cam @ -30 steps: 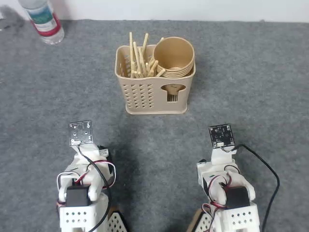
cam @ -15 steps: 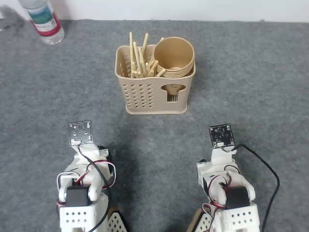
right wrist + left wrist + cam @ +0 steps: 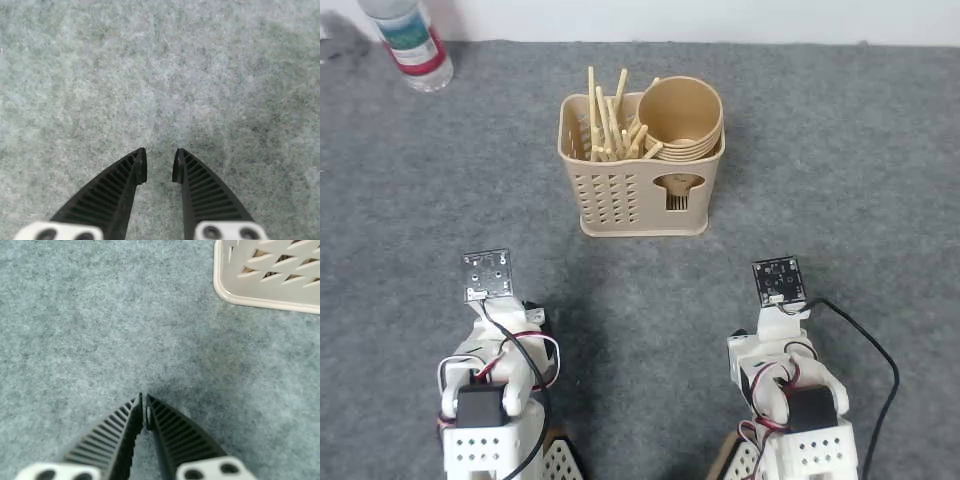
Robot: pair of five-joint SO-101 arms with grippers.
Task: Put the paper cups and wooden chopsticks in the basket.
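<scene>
A beige slotted basket [image 3: 620, 195] stands at the middle back of the grey carpet. A stack of brown paper cups [image 3: 680, 112] sits in its right half and several wooden chopsticks [image 3: 605, 120] stand upright in its left half. Both arms rest folded at the near edge, well short of the basket. My left gripper [image 3: 144, 405] hangs just above the bare carpet, shut with its tips touching and nothing held; a corner of the basket [image 3: 270, 270] lies beyond it. My right gripper [image 3: 159, 167] is over bare carpet, slightly open and holding nothing.
A plastic water bottle [image 3: 412, 40] stands at the far left back corner. A black cable [image 3: 880, 360] loops beside the right arm [image 3: 785, 390]. Grey carpet [image 3: 840, 180] stretches on both sides of the basket and between it and the left arm [image 3: 495, 370].
</scene>
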